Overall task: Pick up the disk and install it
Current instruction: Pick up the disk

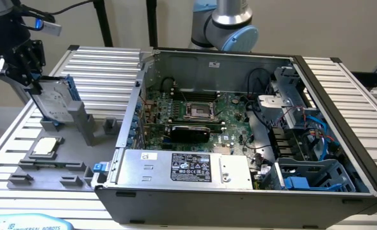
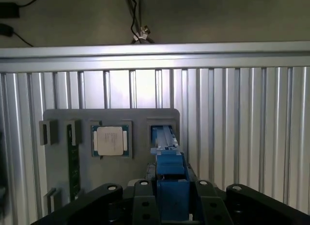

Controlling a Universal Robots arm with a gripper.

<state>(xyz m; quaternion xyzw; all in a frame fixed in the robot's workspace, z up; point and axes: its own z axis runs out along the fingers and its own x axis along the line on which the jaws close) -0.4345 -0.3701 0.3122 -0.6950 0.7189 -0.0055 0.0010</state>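
The disk (image 1: 55,103), a silver-grey drive in a blue carrier, stands on edge at the back of the grey fixture plate (image 1: 48,167), at the exterior view's left. My black gripper (image 1: 33,84) reaches down over its upper end. In the wrist view the blue carrier edge of the disk (image 2: 167,157) runs between my two black fingers (image 2: 143,205), which sit tight against both its sides; the gripper (image 2: 170,205) is shut on it. The disk's lower end is at the fixture's slot; I cannot tell whether it has lifted clear.
An open computer case (image 1: 226,53) lies at the exterior view's right, with motherboard (image 1: 195,112), power supply box (image 1: 188,167) and a blue drive cage (image 1: 310,175) at its near corner. A square chip (image 1: 48,145) (image 2: 110,140) rests on the fixture. The table is ribbed aluminium.
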